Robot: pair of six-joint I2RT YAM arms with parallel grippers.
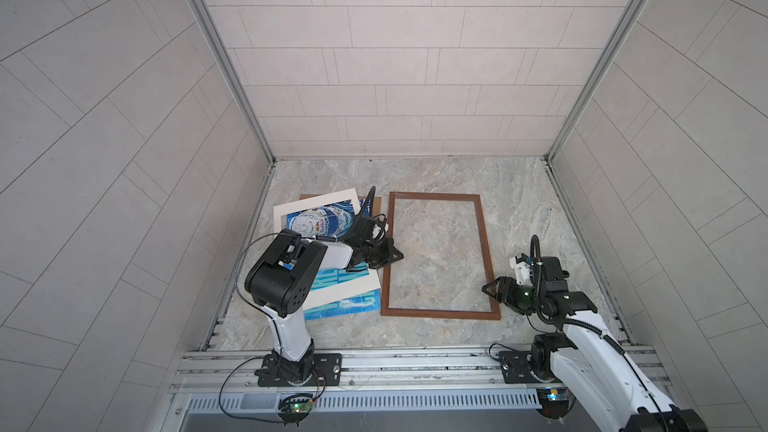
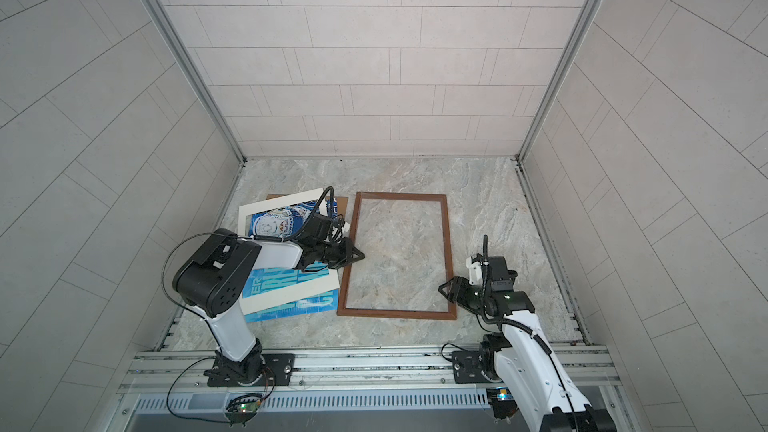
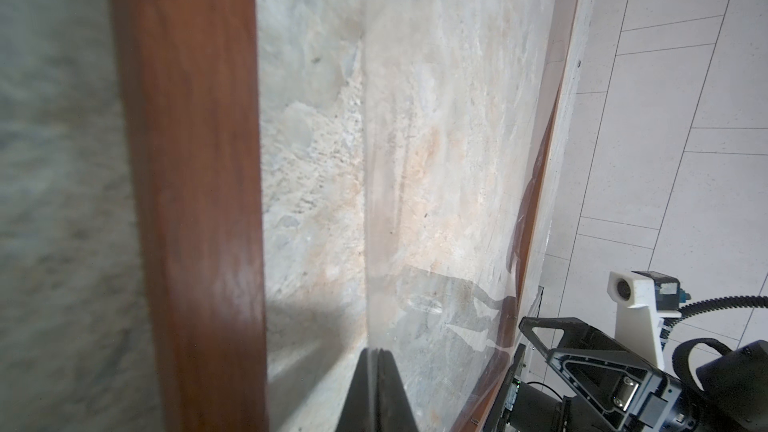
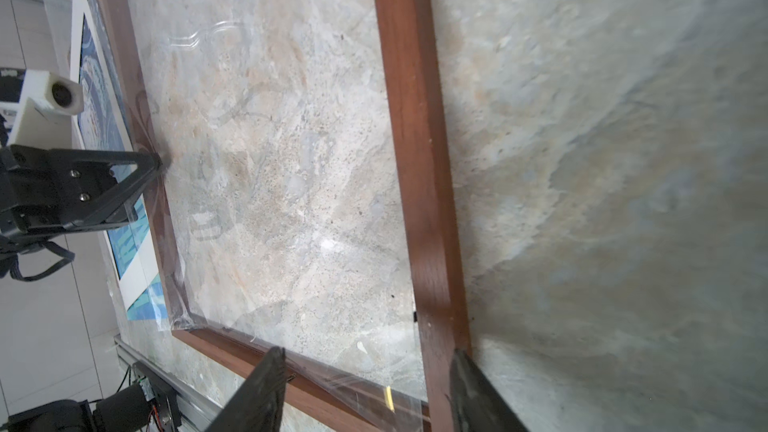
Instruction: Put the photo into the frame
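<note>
The photo [image 1: 320,218] lies at nine o'clock of the frame [image 1: 440,312], under the mat [image 1: 316,201] — not in yet. Our left gripper [image 1: 397,256] pinches a clear sheet [image 4: 357,384]; right gripper [image 1: 488,288] gapes, empty.

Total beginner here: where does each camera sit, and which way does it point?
Both top views: high over the front rail, looking down on the table, frame and photo; both arms show.
Left wrist: on the left arm, low by the frame, facing the right claw; the shut left claw shows.
Right wrist: on the right arm, facing across the frame; the open right claw shows.
Shared: each wrist view sees the frame and the opposite claw.
</note>
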